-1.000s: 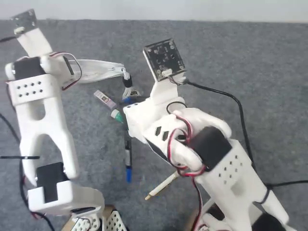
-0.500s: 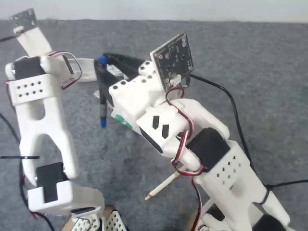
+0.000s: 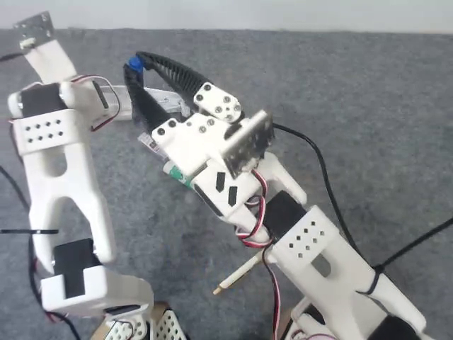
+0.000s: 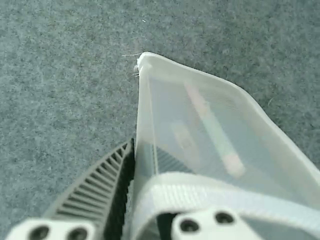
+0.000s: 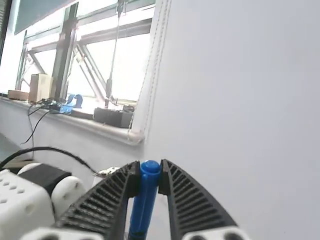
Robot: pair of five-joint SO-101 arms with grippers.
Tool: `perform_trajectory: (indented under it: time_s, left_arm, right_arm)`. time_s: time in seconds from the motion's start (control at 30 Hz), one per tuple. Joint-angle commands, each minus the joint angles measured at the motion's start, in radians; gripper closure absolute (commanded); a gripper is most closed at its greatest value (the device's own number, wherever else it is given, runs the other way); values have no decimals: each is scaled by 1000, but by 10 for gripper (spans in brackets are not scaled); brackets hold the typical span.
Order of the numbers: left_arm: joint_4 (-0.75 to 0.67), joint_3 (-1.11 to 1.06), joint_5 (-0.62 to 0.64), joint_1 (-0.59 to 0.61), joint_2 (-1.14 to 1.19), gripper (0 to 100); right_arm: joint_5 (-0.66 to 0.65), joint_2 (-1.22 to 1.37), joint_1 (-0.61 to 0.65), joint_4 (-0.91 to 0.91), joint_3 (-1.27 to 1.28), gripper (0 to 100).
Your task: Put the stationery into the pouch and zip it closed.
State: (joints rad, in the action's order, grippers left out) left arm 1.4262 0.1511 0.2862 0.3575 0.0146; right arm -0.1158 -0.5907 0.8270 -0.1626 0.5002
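The translucent white pouch hangs above the grey carpet, pinched at its edge by my left gripper, which is shut on it. A pink-and-green pen shows through its wall. In the high view the pouch juts out from the left arm at upper left. My right gripper is raised right beside it, shut on a pen with a blue end and a dark barrel. In the right wrist view the blue pen stands upright between the ribbed black fingers of my right gripper.
On the carpet under the right arm lie a green-capped marker and a small white-and-purple item. A wooden stick lies near the front. The left arm's white base stands at the left.
My right gripper has lifted the blue pen off the carpet and swung it up and back to the pouch's side. The left arm has held still with the pouch.
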Motion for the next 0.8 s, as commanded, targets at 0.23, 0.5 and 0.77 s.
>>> perform_trajectory:
  time_s: [0.23, 0.5, 0.77]
  left_arm:
    - [-28, 4, 14, -14, -8, 990]
    - [-29, 4, 14, -14, -8, 990]
    - [-29, 4, 14, -14, -8, 990]
  right_arm:
    - [-18, 189, -113, -249, -18, 992]
    - [-2, 94, -105, -217, -12, 992]
    - [187, 10, -108, -102, -20, 992]
